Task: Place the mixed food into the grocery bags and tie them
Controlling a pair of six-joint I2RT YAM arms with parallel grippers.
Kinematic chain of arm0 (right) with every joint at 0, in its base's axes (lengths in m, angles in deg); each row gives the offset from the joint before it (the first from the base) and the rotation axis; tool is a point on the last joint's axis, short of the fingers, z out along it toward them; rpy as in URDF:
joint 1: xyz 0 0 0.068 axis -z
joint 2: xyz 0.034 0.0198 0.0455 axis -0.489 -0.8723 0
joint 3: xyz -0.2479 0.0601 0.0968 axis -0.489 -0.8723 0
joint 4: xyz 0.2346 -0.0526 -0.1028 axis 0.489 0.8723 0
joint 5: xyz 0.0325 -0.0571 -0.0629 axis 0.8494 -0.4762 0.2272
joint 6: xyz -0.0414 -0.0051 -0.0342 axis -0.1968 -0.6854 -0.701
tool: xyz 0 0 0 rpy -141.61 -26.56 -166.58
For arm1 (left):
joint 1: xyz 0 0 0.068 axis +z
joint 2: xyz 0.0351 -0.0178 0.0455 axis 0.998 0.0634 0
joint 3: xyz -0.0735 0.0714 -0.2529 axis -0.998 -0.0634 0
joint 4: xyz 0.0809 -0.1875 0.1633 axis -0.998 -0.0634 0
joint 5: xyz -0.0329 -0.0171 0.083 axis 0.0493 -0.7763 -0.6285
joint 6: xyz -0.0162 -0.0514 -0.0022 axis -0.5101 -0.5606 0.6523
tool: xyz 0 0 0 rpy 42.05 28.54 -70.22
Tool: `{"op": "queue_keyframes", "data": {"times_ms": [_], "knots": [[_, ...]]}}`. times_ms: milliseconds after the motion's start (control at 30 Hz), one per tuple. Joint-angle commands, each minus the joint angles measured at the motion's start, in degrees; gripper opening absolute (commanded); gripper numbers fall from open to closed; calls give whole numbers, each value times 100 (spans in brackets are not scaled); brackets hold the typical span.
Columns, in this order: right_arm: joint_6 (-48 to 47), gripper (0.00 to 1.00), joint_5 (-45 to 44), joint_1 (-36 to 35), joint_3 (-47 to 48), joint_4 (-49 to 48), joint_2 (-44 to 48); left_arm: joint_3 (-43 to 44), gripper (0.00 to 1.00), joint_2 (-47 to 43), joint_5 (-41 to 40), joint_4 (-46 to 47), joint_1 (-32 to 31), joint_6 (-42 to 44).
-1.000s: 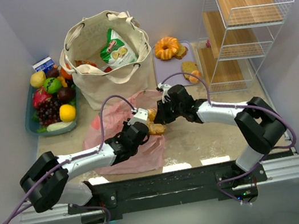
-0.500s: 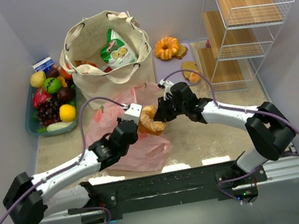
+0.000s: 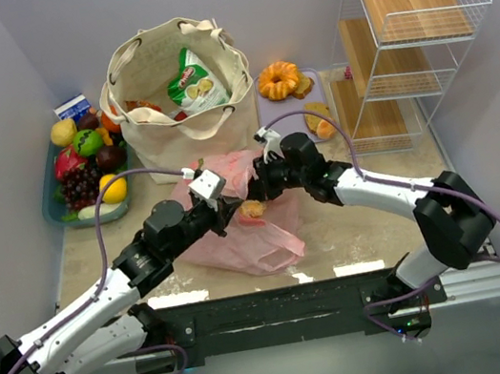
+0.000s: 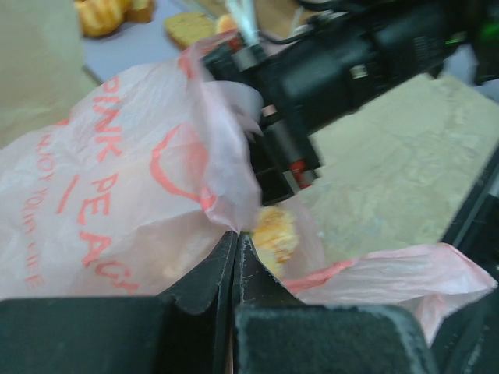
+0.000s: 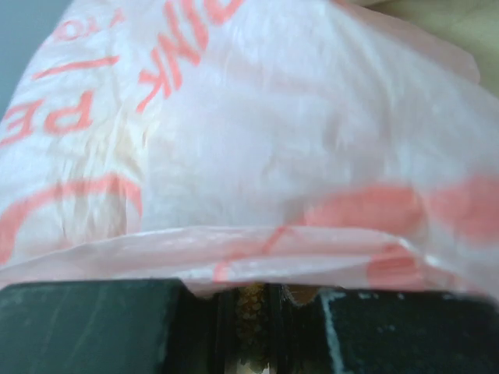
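Observation:
The pink plastic bag [image 3: 251,237] lies crumpled at the table's middle, its mouth lifted between both grippers. My left gripper [image 3: 225,207] is shut on the bag's edge [image 4: 226,175]; its jaws meet at the film [image 4: 236,238]. My right gripper [image 3: 256,189] is shut on a golden-brown pastry [image 3: 252,210], seen crumbly between its fingers [image 5: 255,312] under the bag's film [image 5: 273,140]. The pastry [image 4: 273,232] sits at the bag's opening. The cream tote [image 3: 183,126] stands behind, holding a green and white packet [image 3: 193,79]. An orange ring cake [image 3: 279,79] and a pastry [image 3: 318,118] rest on a lavender board.
A blue tray of fruit [image 3: 51,201] sits at the far left beside the tote. A white wire rack with wooden shelves [image 3: 402,34] fills the back right. The lavender board [image 3: 276,116] lies between tote and rack.
The left gripper has closed on the bag's edge, and the left arm has stretched further over the table, lifting the film. The right gripper holds the pastry near the same spot.

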Motion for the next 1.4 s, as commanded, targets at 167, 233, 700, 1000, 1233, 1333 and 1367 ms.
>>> {"op": "queue_keyframes", "data": {"times_ms": [167,233,700,1000,1233,1333,1367], "knots": [[594,0,-899,-50,-259,-1390,-394,-63,0,199,2439,2073,94,-1128],[577,0,-1427,-41,-242,-1197,-385,-107,0,199,2658,2398,112,-1323],[-82,0,-4002,-33,-452,1194,651,-476,0,-100,2448,1477,1368,-1228],[-592,0,-2718,-41,-470,1179,1610,-607,0,-30,3175,1878,1588,-1192],[-636,0,-1063,-33,-269,264,1146,-1029,0,348,4144,3163,1615,-1947],[-751,0,-508,-41,-84,53,513,-1214,0,427,4224,3506,1615,-2062],[-733,0,-419,-41,-57,-9,364,-1301,0,445,4215,3576,1623,-2080]]}}
